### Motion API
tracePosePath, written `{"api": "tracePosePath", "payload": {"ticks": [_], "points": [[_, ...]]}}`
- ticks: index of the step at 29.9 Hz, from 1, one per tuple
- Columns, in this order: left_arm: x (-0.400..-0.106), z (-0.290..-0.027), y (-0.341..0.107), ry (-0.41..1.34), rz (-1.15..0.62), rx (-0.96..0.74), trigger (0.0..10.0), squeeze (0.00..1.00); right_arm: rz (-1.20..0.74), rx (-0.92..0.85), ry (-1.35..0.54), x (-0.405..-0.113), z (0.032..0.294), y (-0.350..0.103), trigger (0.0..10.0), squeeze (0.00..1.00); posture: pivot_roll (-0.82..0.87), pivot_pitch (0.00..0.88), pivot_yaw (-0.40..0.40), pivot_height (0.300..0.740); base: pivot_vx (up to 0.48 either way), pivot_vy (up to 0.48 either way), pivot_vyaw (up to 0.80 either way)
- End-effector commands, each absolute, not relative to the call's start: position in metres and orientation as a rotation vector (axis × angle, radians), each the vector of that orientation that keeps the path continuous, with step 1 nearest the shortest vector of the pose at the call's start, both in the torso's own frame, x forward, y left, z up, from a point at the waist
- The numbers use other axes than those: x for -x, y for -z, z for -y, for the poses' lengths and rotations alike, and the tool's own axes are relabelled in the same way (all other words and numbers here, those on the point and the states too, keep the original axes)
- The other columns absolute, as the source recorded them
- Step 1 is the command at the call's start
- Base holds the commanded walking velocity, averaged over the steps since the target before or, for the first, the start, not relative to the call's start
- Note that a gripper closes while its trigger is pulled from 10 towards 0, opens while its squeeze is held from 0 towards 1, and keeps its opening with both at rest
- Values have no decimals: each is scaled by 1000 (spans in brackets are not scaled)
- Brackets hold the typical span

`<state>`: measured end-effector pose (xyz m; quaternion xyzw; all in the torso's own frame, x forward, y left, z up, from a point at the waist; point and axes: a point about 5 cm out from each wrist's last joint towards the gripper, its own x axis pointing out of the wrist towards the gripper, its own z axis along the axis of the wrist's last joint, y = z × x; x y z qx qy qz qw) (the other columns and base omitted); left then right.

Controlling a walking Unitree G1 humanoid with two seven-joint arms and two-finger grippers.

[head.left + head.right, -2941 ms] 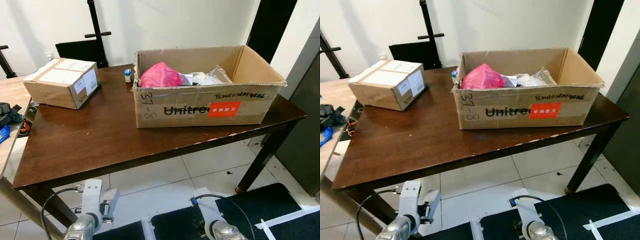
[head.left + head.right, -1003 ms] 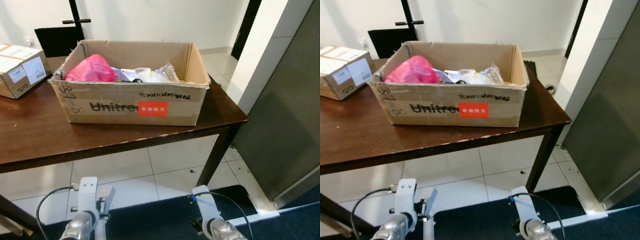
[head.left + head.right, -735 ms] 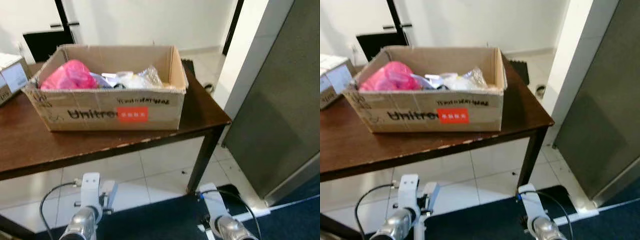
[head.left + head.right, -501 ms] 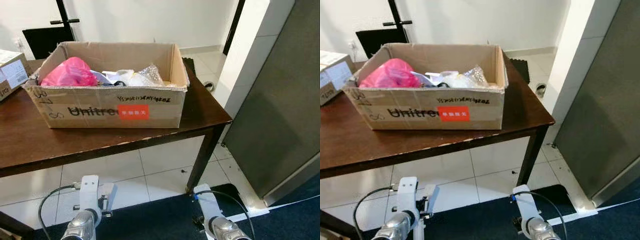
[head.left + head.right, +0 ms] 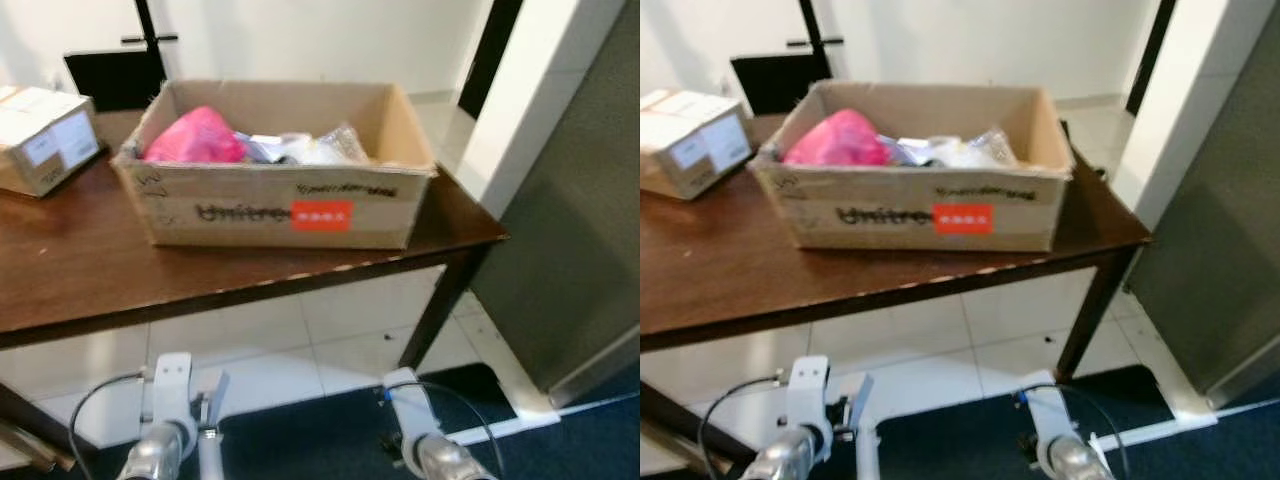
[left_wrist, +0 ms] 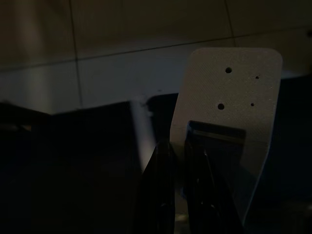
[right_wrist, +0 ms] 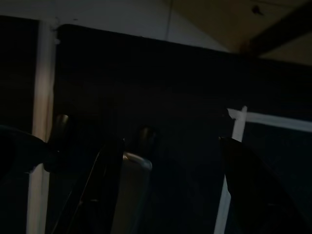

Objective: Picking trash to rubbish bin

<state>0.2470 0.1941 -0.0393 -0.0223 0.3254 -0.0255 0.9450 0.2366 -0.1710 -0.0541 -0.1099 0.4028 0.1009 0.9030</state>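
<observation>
trash [image 5: 198,137], a pink bag and clear wrappers, sits heaped in the open cardboard box [image 5: 280,208] on the tabletop [image 5: 70,270], while the left end effector [image 6: 170,195] hangs closed and the right end effector [image 7: 165,190] hangs spread apart, both low and moving.
</observation>
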Motion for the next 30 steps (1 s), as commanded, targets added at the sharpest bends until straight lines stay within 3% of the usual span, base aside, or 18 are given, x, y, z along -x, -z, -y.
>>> {"api": "tracePosePath", "payload": {"ticks": [1, 8, 13, 15, 17, 18, 20, 21, 22, 24, 27, 29, 30], "points": [[-250, -193, 35, 122, -637, -28, 10000, 0, -847, 233, -190, -234, 178, 56, 10000, 0, -97, 78, 17, 740, 0, 0, 0], [-266, -169, 11, 449, -468, -121, 10000, 0, -845, 239, -185, -234, 184, 54, 10000, 0, -95, 82, 15, 740, 0, 0, 0], [-273, -156, -18, 785, -376, -169, 10000, 0, -813, 223, -206, -242, 184, 49, 10000, 0, -91, 85, 15, 740, 0, 0, 0], [-273, -156, -18, 785, -376, -169, 10000, 0, -813, 223, -206, -242, 184, 49, 10000, 0, -91, 85, 15, 740, 0, 0, 0], [-268, -161, -34, 995, -428, -221, 10000, 0, -798, 150, -374, -247, 174, 42, 10000, 0, -93, 84, 27, 740, 0, 0, 0], [-268, -161, -34, 995, -428, -221, 10000, 0, -798, 150, -374, -247, 174, 42, 10000, 0, -93, 84, 27, 740, 0, 0, 0], [-265, -165, -57, 1148, -449, -250, 10000, 0, -793, 119, -653, -249, 165, 34, 10000, 0, -94, 83, 33, 740, 0, 0, 0], [-267, -166, -67, 1175, -435, -253, 10000, 90, -793, 113, -753, -249, 163, 29, 10000, 0, -93, 82, 33, 740, 0, 0, 0], [-267, -166, -67, 1175, -435, -253, 10000, 90, -793, 113, -753, -249, 163, 29, 10000, 0, -93, 82, 33, 740, 0, 0, 0], [-278, -161, -98, 1212, -351, -204, 10000, 114, -764, 107, -968, -254, 170, 7, 10000, 0, -90, 81, 34, 740, 0, 0, 0], [-285, -156, -116, 1229, -288, -179, 10000, 67, -720, 81, -1031, -261, 172, -10, 10000, 0, -95, 80, 36, 740, 0, 0, 0], [-300, -145, -158, 1255, -125, -137, 10000, 0, -570, 65, -1083, -287, 172, -52, 10000, 0, -89, 73, 33, 740, 0, 0, 0], [-300, -145, -158, 1255, -125, -137, 10000, 0, -570, 65, -1083, -287, 172, -52, 10000, 0, -89, 73, 33, 740, 0, 0, 0]]}}
